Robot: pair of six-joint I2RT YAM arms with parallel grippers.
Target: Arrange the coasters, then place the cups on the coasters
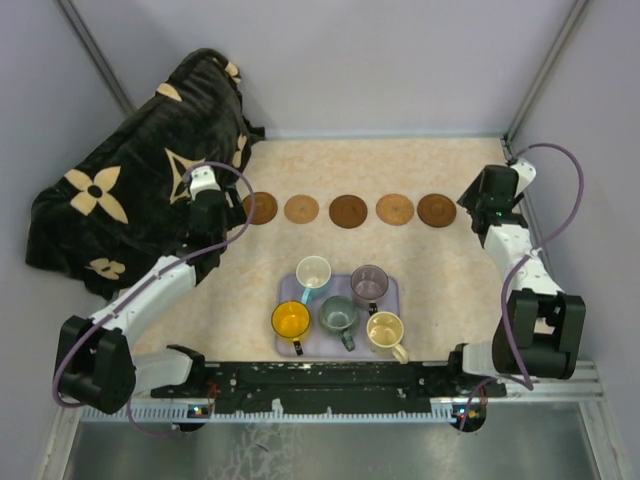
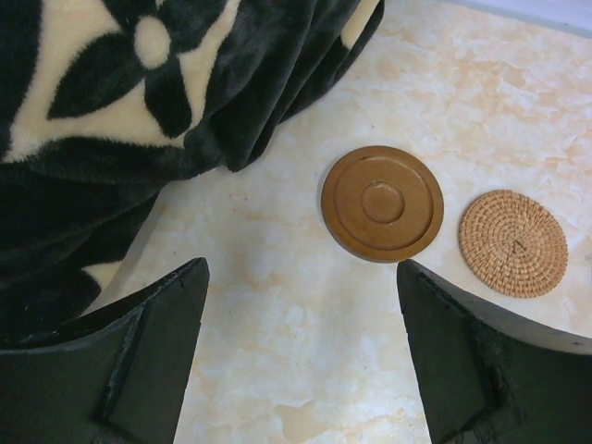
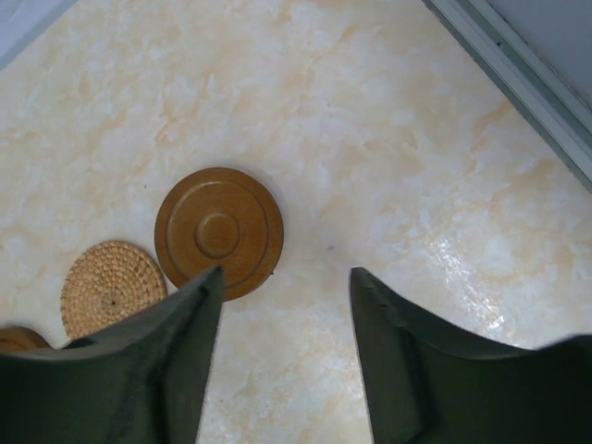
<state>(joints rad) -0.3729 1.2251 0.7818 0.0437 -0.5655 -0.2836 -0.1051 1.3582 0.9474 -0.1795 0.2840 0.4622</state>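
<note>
Five coasters [image 1: 348, 211] lay in a row between the left gripper [image 2: 303, 270] and the right gripper [image 3: 287, 275] on bare table [image 1: 450, 270], while the five cups [image 1: 339, 315] stood bunched on a lavender tray [image 1: 392, 300] behind both, toward the arm bases. The left gripper, its arm stretched forward, pointed nearer level than down with jaws wide and empty, the leftmost coaster [image 2: 382, 203] just ahead-right and a dark blanket [image 2: 111, 111] crowding its left side. The right gripper pointed at a slant with empty jaws apart, the rightmost coaster [image 3: 219, 231] ahead-left, and open table ran rightward to the wall rail [image 3: 518, 74].
</note>
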